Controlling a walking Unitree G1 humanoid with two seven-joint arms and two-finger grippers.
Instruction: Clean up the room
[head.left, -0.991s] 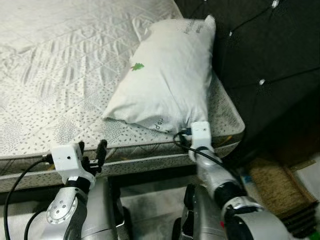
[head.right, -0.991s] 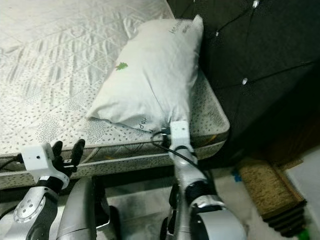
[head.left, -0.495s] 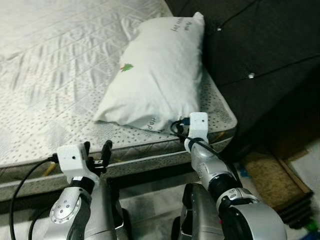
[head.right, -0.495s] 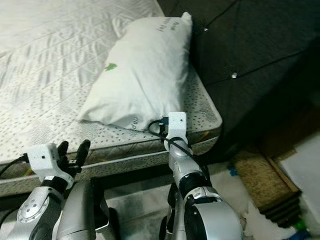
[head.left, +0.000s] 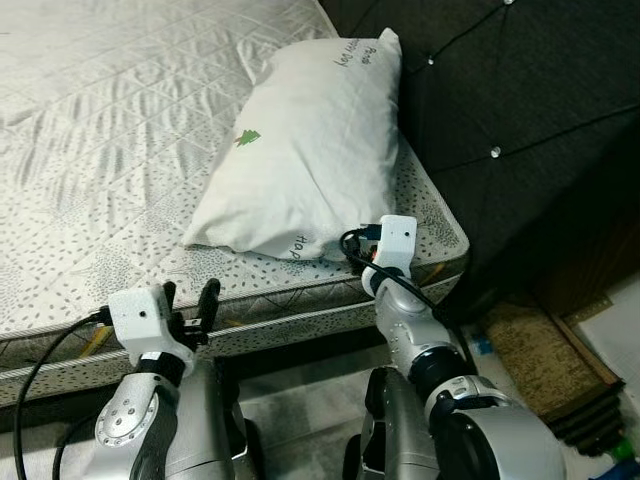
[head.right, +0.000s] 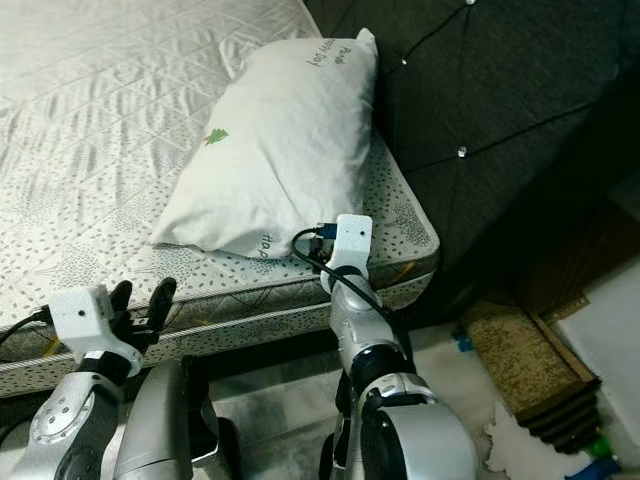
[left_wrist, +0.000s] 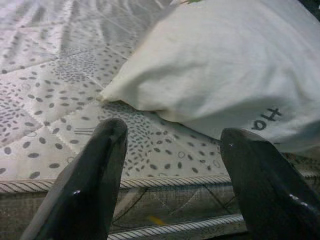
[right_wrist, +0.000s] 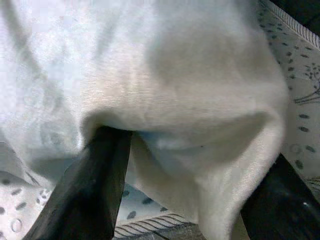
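A white pillow (head.left: 310, 150) with a small green tree mark lies on the bed's mattress (head.left: 90, 170), up against the headboard. My right gripper (right_wrist: 192, 150) is at the pillow's near corner by the mattress edge; its fingers (right_wrist: 95, 185) stand wide apart, open, with the bulging corner of the pillow (right_wrist: 190, 90) between them. My left gripper (head.left: 188, 298) hovers at the front edge of the mattress, open and holding nothing, short of the pillow's other near corner (left_wrist: 115, 92).
A dark tufted headboard (head.left: 520, 100) rises to the right of the pillow. On the floor at the right lie a brown woven mat (head.left: 535, 345) and a white sheet-like thing (head.left: 615, 340). The patterned mattress spreads wide to the left.
The camera has shifted, so the whole scene sits differently. My right gripper has pushed a little further onto the pillow's near corner. The left gripper has kept its place at the mattress edge.
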